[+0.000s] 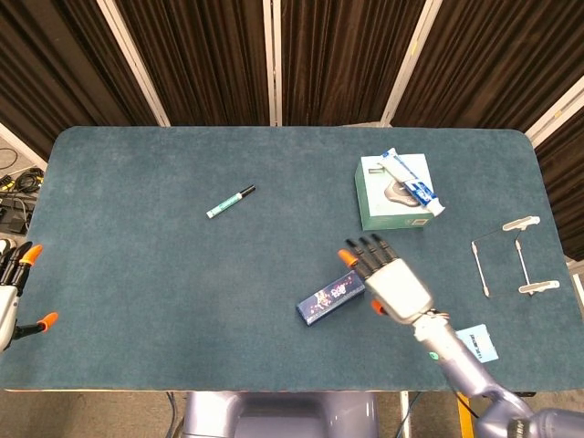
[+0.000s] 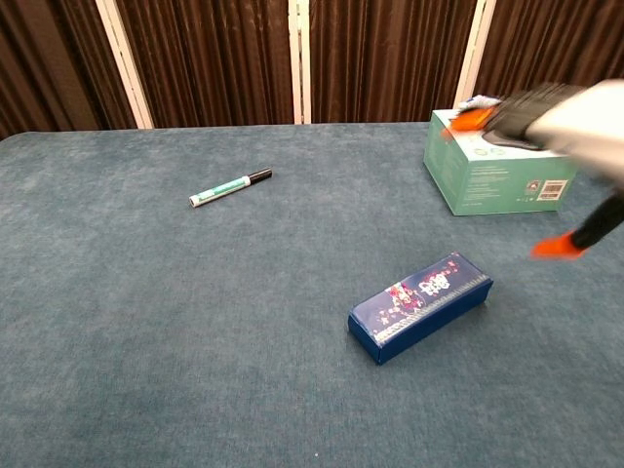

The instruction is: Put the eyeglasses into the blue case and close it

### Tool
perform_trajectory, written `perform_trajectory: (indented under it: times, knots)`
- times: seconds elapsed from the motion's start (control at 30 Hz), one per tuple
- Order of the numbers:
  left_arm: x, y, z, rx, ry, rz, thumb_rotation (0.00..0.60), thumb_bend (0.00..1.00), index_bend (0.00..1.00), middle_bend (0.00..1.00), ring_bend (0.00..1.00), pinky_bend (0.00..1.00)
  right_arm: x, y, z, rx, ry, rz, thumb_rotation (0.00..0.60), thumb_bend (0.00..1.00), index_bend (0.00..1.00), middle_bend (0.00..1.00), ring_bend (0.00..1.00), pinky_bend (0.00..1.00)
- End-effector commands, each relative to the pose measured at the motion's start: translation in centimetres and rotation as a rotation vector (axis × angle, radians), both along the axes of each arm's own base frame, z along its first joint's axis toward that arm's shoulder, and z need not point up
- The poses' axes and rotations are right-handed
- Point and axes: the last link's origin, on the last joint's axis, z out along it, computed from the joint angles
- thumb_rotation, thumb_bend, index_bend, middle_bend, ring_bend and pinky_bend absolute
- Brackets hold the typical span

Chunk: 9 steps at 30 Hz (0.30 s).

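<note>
- Far left edge of the head view: the left hand (image 1: 11,292) is mostly cut off by the frame, so only some orange-tipped fingers poke in beside the desk (image 1: 137,274). They look spread with nothing in them. The chest view doesn't show this hand at all.
- A green marker (image 1: 230,202) lies on its own toward the back left of the middle, well apart from everything else.
- The blue case (image 1: 330,297) sits lid-down-shut and flat on the desk, near the front centre, angled a bit. Nothing is touching it.
- The right hand (image 1: 391,279) hovers just right of the case and above it, fingers stretched out and apart, holding nothing. In the chest view it's badly motion-blurred and half out of frame at the top right (image 2: 546,112), so no finger detail there.
- Behind it, a teal box (image 1: 392,203) with a toothpaste tube (image 1: 412,182) lying across its top.
- A small light-blue card (image 1: 476,342) at the front is partly covered by the right arm.
- The eyeglasses (image 1: 509,255) lie far right near the desk edge, arms unfolded, well apart from both the case and the right hand. Thin frames, hard to make out much more.
</note>
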Motion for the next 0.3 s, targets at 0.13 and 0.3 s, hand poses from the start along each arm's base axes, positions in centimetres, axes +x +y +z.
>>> perform_trajectory:
  times: [0.13,0.3]
  knots:
    - [0.2,-0.2,-0.1,0.009,-0.003,-0.045,0.6,0.0,0.0,0.0,0.0,0.0,-5.7,2.8,5.5,-0.176,-0.097,-0.116,0.6,0.0,0.02,0.0,0.0,0.0]
    - [0.4,-0.4,-0.2,0.015,-0.004,-0.057,0.6,0.0,0.0,0.0,0.0,0.0,-7.7,3.3,6.5,-0.224,-0.128,-0.181,0.6,0.0,0.0,0.0,0.0,0.0]
